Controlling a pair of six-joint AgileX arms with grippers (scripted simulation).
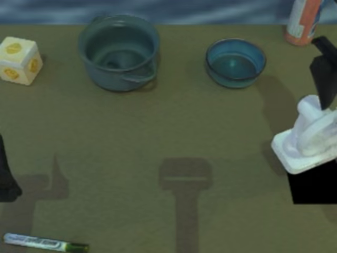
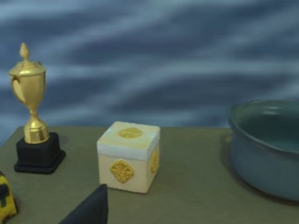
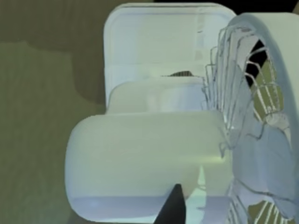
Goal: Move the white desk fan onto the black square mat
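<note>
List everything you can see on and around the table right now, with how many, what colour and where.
white plastic desk fan: one, white, right edge, overlapping the mat's far edge
black square mat: one, black, right edge, near the fan's base
large grey-blue pot: one, far left-centre
blue bowl: one, far right-centre
cream cube with yellow emblems: one, far left
orange and white can: one, far right corner
marker pen: one, silver-green, near left
gold trophy on black base: one, left wrist view only
left gripper: black, left edge, parked
right gripper: black, above the fan
</note>
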